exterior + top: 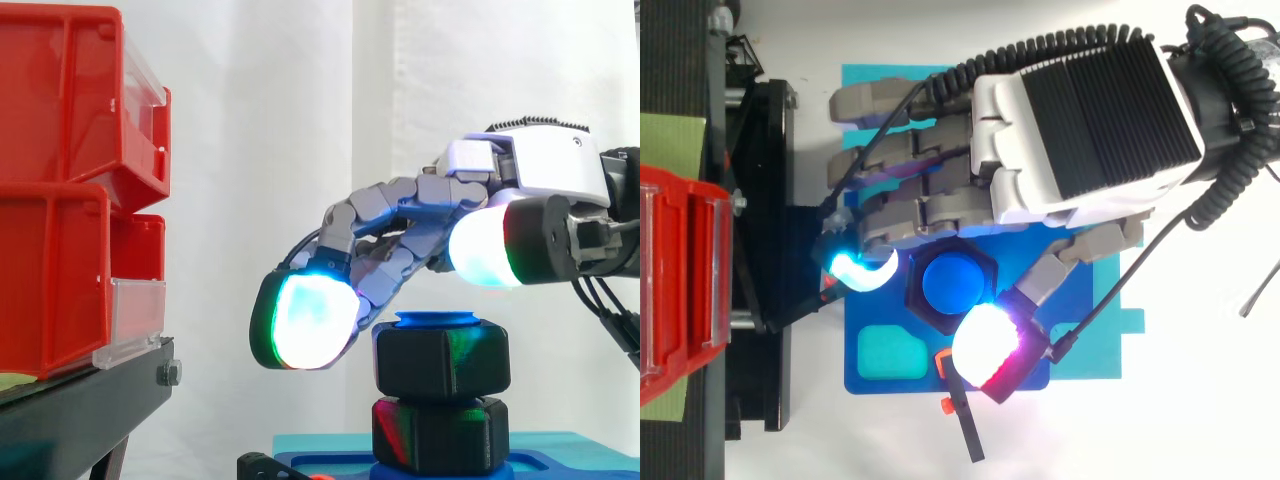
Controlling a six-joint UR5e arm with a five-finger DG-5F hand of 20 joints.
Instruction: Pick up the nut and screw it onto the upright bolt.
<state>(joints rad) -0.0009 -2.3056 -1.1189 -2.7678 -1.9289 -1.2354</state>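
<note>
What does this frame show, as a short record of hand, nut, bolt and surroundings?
hand: above the nut, fingers relaxed, holding nothing
nut: black, hexagonal, sitting on the bolt
bolt: blue, upright, top showing above the nut
lower hex piece: black, directly under the nut
base: blue plate
contact: glowing pad beside the nut; cannot tell if touching
red bins: stacked at the side view's left

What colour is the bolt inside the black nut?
Blue. The bolt shows best in the top view.
</note>
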